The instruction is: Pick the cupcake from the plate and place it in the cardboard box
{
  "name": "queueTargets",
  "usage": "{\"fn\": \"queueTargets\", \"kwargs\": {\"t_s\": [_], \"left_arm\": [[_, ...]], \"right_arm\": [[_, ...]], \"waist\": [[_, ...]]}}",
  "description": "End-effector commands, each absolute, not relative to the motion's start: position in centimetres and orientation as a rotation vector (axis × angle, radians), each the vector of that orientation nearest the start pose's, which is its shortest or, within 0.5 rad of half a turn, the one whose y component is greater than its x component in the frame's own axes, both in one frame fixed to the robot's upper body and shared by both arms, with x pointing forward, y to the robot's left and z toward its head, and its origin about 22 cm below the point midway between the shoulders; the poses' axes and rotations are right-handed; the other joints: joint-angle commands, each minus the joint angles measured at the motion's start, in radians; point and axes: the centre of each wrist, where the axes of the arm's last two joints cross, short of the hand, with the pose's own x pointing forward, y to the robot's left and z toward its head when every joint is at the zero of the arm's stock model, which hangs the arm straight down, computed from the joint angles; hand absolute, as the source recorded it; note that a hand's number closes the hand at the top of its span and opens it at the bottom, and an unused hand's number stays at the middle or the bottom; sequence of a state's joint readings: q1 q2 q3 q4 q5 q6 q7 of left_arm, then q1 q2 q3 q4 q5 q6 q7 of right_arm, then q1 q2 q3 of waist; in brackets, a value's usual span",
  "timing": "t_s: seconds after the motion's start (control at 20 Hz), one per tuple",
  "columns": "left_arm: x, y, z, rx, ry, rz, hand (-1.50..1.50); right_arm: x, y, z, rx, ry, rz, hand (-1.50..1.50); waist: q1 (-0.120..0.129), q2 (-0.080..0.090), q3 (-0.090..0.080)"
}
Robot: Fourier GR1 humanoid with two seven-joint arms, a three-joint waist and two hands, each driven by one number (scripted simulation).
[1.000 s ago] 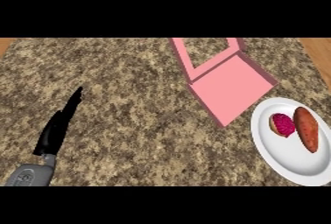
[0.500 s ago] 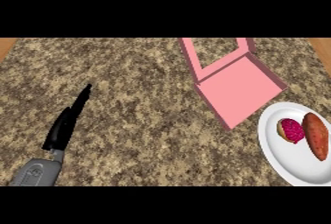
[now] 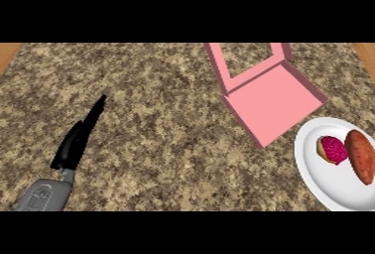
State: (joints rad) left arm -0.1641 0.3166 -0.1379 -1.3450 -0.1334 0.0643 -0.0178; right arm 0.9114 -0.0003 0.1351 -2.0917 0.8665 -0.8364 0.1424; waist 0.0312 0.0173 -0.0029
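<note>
Cupcake [image 3: 333, 150] sits on the white plate [image 3: 322, 183], left of centre, at the right edge of the head view. It looks like a small round item: magenta top with a bumpy texture and a tan wrapper showing along its left side. It seems tipped toward the camera, but I can't confirm upright vs tilted. Just beside it on the right lies a sweet potato [image 3: 361, 156], long, orange-brown, running lengthwise up the plate. The two are close together; I can't tell whether they touch. The plate is cut off by the right edge of the view. The box [image 3: 275, 101] is pink and open, up and left of the plate: a walled frame at the far end and a flat pink panel joined to it on the near side. I can't tell which part is the lid. Its near corners come close to the plate rim with a visible gap. The left hand [image 3: 77, 141] is at lower left, black, seen edge-on, with straight fingers pointing up the view. It holds nothing and is well apart from the plate and box. Its grey forearm [image 3: 42, 196] enters from the lower edge. The right hand doesn't show in the view. The counter [image 3: 161, 124] is speckled brown granite.
</note>
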Motion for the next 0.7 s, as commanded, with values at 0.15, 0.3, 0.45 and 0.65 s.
{"fn": "queueTargets", "kwargs": {"t_s": [0.15,0.3,0.45,0.65], "left_arm": [[28.1,28.8,-1.2,0.308,-1.473,-0.418,0.0],[26.6,27.5,-0.7,0.317,-1.475,-0.406,0.0],[27.7,28.4,-2.1,0.33,-1.48,-0.416,0.0],[27.7,28.0,0.4,0.323,-1.476,-0.426,0.0]], "right_arm": [[10.3,-24.8,2.9,-1.371,-1.136,0.04,-1.5],[12.7,-24.5,3.5,-1.384,-1.119,0.044,-1.5],[12.5,-23.7,2.4,-1.443,-1.166,0.058,-1.5],[16.3,-25.2,2.8,-1.48,-1.15,0.061,-1.5]], "waist": [[-0.021,-0.01,0.002],[-0.024,-0.016,0.003],[-0.036,-0.017,0.002],[-0.03,-0.017,0.003]]}}
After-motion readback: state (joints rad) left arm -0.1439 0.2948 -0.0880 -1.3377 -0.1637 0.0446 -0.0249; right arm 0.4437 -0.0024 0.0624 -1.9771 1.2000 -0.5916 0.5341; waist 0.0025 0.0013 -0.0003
